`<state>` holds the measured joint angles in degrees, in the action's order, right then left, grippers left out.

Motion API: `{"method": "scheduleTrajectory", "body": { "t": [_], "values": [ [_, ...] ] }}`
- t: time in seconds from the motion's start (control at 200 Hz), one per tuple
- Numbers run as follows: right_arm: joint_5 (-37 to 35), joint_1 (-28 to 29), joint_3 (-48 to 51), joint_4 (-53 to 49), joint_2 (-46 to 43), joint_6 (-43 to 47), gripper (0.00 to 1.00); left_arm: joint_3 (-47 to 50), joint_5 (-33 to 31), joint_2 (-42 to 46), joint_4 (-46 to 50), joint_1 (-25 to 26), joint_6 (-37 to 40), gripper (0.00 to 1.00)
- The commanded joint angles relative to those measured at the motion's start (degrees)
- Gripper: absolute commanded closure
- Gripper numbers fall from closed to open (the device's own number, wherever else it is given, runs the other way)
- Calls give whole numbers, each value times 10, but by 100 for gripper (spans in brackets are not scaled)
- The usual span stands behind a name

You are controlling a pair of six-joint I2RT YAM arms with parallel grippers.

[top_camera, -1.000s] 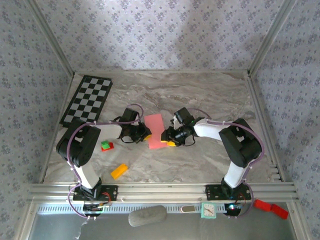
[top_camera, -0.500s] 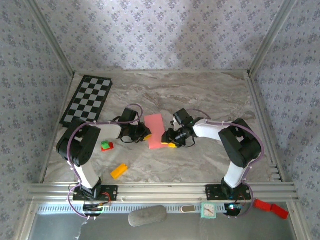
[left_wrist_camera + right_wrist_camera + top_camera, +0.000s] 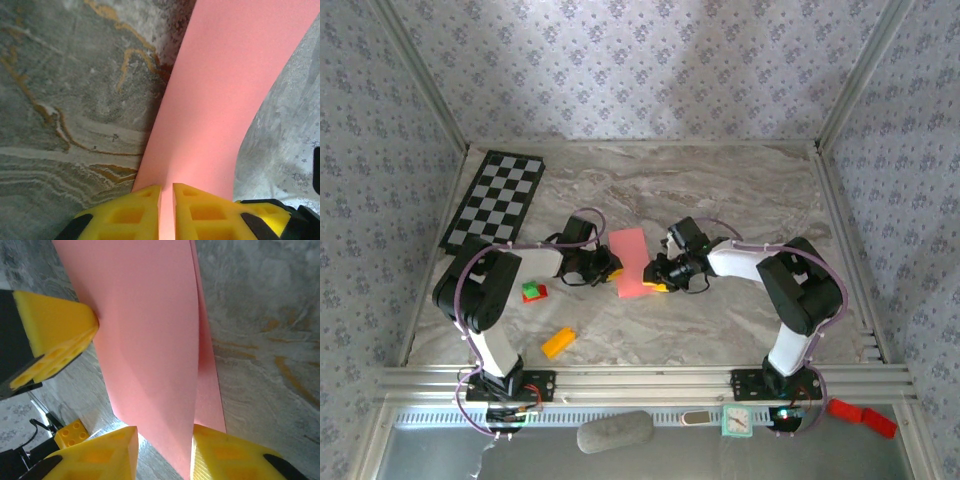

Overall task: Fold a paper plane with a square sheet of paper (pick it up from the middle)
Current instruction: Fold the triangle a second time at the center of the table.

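Here we are at the middle of the tabletop (image 3: 720,190): the paper (image 3: 630,262), folded over into a narrow strip, runs with its long axis from the far edge toward the near edge, leaning a touch. Both arms have it between them, one on each long side. The left arm (image 3: 538,257) reaches in low from the left, its forearm nearly flat across the marble. In the left wrist view its jaws are down to a thin slit with the paper (image 3: 225,100) in that slit, but the left jaws are not yet pinching the left long edge. The right arm (image 3: 735,260) bends in from the right, wrist turned toward the strip's near end. In the right wrist view its jaws stand part-way apart, one on either side of the paper (image 3: 150,340). A loose upper layer rises between them, and as far as I can see they are not yet clamped on it. So the strip lies straight ahead of the right jaws, already inside their gap. By my reckoning, the next move turns on closing squarely across that doubled layer while the left side anchors the strip
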<state>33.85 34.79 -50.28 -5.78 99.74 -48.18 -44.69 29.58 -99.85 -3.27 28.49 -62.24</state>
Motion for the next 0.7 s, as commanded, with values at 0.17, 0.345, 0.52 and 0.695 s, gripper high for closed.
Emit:
{"method": "scheduleTrajectory", "body": {
  "t": [0.17,0.345,0.52,0.695],
  "values": [
    [-12,-8,13,3,-9,-22,80,12,-23,-25,45,-3,9,85],
    [-22,-11,14,-16,-13,-21,91,-12,-15,-9,45,-5,33,84],
    [-26,-15,13,-42,-22,-14,98,-39,-14,28,24,-13,61,79],
    [-24,-17,13,-64,-36,-9,99,-69,-17,5,42,-15,82,78]
  ]
}}
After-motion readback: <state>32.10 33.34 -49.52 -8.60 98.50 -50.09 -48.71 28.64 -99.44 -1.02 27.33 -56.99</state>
